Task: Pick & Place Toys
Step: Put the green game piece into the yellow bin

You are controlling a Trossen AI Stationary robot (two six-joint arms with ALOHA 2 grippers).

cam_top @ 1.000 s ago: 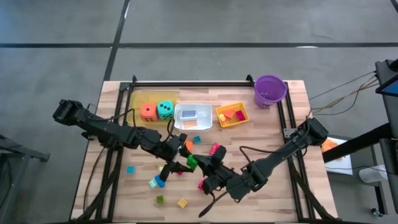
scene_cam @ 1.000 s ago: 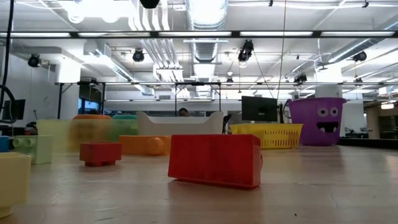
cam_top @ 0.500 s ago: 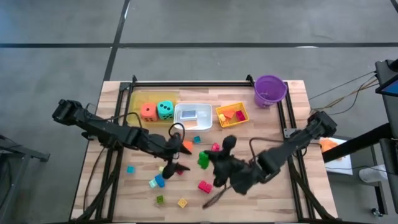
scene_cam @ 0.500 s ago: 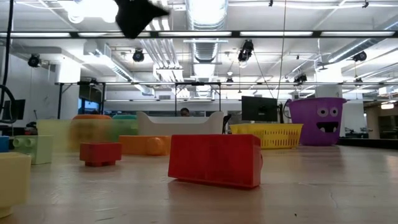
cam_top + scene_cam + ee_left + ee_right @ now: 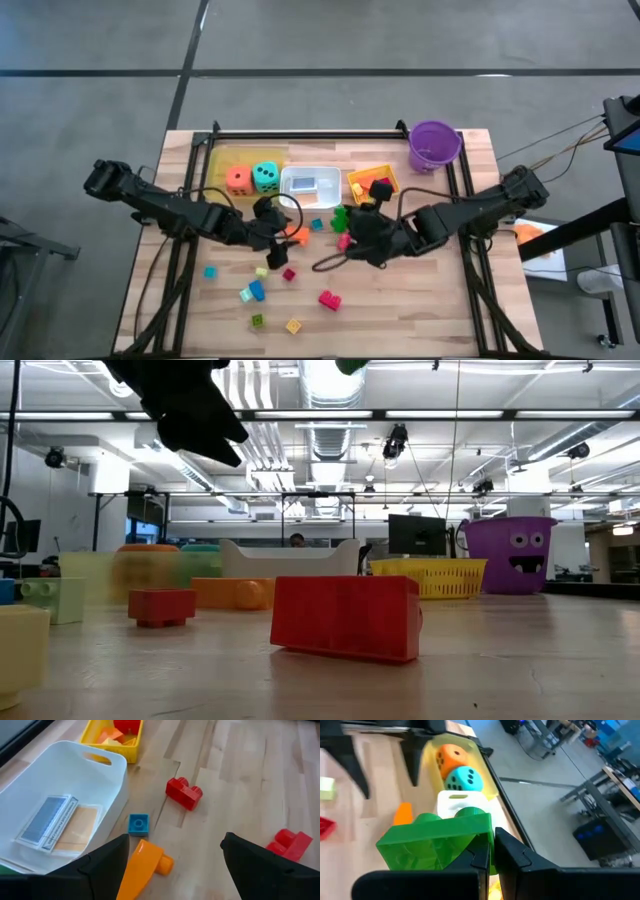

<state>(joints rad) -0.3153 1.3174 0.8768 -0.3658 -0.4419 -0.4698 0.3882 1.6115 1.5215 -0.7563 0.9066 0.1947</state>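
**Green block carried toward the trays**

While the right gripper hangs above the tabletop clamped on a green block, the small yellow tray lies just beyond it toward the back edge, with the white tray beside that. The right arm is the nearer one to that yellow tray, so a short reach backward looks like what the drop calls for. The block is bright green plastic, wider than tall, with two round studs on top, pinched at one end so its long side runs across the fingers.

The left gripper, fingers apart and holding nothing, hovers near an orange piece lying on the tabletop just beside the white tray, a small blue block next to it.
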